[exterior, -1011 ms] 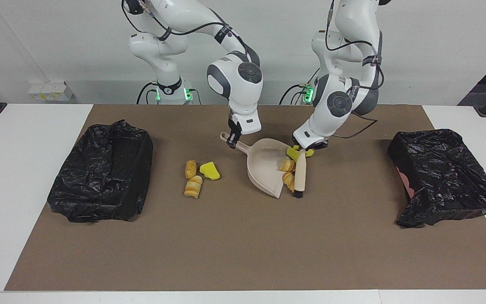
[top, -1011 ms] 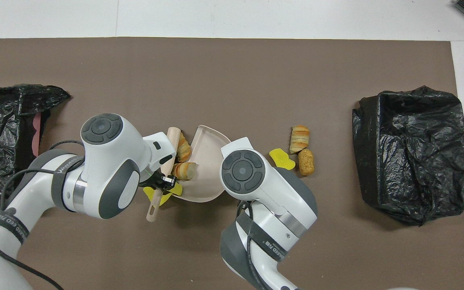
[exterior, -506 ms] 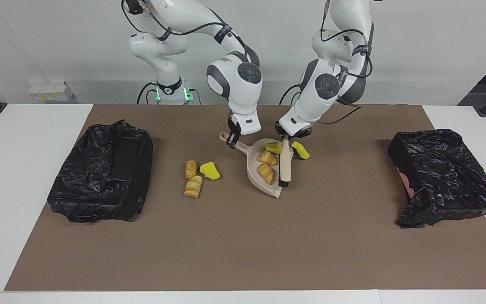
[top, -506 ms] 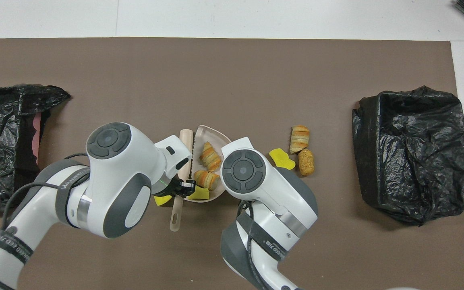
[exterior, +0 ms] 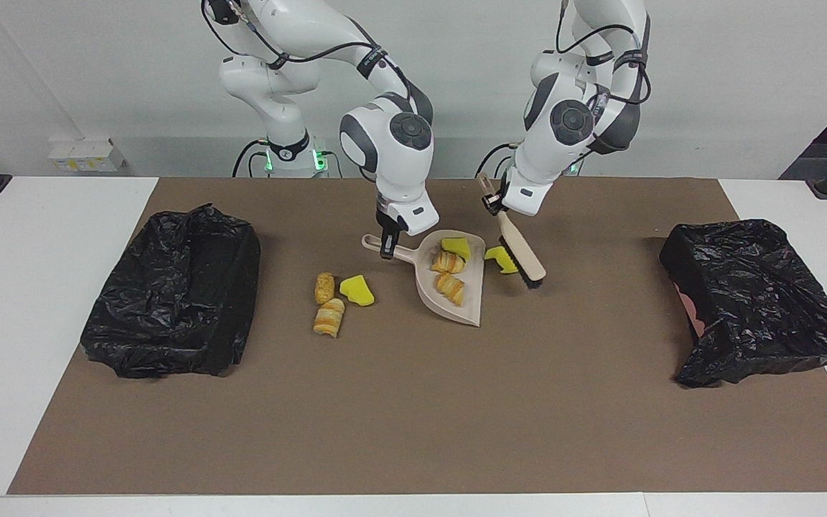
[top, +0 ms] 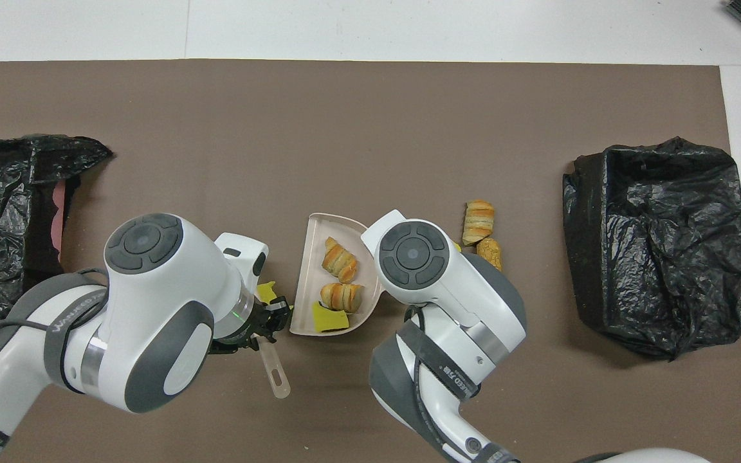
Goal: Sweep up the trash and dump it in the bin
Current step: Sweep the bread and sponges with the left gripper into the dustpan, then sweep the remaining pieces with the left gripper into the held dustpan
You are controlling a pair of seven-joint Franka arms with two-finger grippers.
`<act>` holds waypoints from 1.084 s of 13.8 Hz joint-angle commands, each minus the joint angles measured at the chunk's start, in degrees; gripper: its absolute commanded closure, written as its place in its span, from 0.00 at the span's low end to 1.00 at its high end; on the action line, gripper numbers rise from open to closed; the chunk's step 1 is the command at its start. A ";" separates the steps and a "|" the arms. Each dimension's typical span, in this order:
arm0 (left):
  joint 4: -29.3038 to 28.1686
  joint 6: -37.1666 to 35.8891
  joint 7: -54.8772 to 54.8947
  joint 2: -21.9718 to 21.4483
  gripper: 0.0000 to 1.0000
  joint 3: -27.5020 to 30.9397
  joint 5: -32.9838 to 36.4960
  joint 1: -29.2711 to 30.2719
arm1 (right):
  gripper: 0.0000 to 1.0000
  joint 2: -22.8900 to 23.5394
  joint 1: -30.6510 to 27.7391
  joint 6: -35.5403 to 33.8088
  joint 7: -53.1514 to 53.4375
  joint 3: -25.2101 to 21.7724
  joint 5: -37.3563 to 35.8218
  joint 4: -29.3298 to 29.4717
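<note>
My right gripper [exterior: 385, 246] is shut on the handle of the beige dustpan [exterior: 466, 306], which sits low on the brown mat. In the pan lie two striped pastry rolls [exterior: 446, 262] [exterior: 451, 287] and a yellow chunk [exterior: 455, 246]. My left gripper [exterior: 492, 203] is shut on the handle of the brush [exterior: 521, 255] and holds it raised and tilted over another yellow chunk [exterior: 501, 258] beside the pan. Two more rolls [exterior: 324, 287] [exterior: 329, 317] and a yellow chunk [exterior: 357, 290] lie on the mat toward the right arm's end. In the overhead view the right arm hides that chunk and the right gripper.
A black bag-lined bin [exterior: 176, 291] stands at the right arm's end of the mat; it also shows in the overhead view [top: 657, 244]. A second black-bagged bin [exterior: 751, 301] stands at the left arm's end.
The brush pushed two rolls and a yellow chunk into the pan. My left gripper then lifted the brush up and back toward me. The dustpan turned slightly.
</note>
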 commanded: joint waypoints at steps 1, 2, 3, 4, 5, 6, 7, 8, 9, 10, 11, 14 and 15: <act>-11.99 4.78 -1.55 -7.01 1.00 0.00 2.13 1.41 | 1.00 -1.59 -0.33 1.03 -2.61 0.69 0.20 -2.47; -14.19 7.85 -0.67 -7.11 1.00 -0.08 2.04 1.41 | 1.00 -1.59 -0.25 1.03 -0.78 0.69 0.46 -2.99; -15.00 9.28 -0.14 -6.76 1.00 -0.17 2.13 1.32 | 1.00 -1.59 -0.33 0.95 0.45 0.69 0.55 -3.17; -15.44 10.94 0.12 -6.06 1.00 -0.35 2.13 0.45 | 1.00 -1.67 -0.33 0.86 1.25 0.69 0.90 -3.17; -15.62 13.75 0.30 -5.19 1.00 -0.43 2.04 -0.51 | 1.00 -1.67 -0.33 0.42 3.09 0.69 0.99 -3.17; -15.53 16.04 1.17 -4.31 1.00 -0.52 2.04 -2.44 | 1.00 -1.85 -0.33 0.33 4.58 0.78 0.99 -3.17; -15.45 17.19 2.66 -3.43 1.00 -0.52 1.52 -4.29 | 1.00 -1.94 -0.33 0.33 4.86 0.78 0.99 -3.17; -15.01 17.90 5.20 -2.55 1.00 -0.61 0.82 -5.35 | 1.00 -1.94 -0.33 0.33 4.86 0.78 0.99 -3.17; -14.92 18.60 7.57 -2.54 1.00 -0.61 -0.84 -6.66 | 1.00 -1.94 -0.33 0.33 4.86 0.70 0.99 -3.17; -14.74 19.65 9.68 -2.45 1.00 -0.61 -3.03 -7.98 | 1.00 -1.94 -0.33 0.24 4.86 0.69 0.99 -3.17; -14.48 20.88 12.40 -2.36 1.00 -0.61 -3.93 -9.04 | 1.00 -1.94 -0.33 0.24 4.86 0.69 0.99 -3.17; -13.60 20.98 20.51 -2.01 1.00 -0.52 -4.02 -9.67 | 1.00 -1.94 -0.33 0.15 4.95 0.69 0.99 -3.17; -13.51 20.55 21.04 -1.58 1.00 -0.35 -4.02 -9.23 | 1.00 -1.94 -0.33 0.15 4.95 0.69 0.99 -3.17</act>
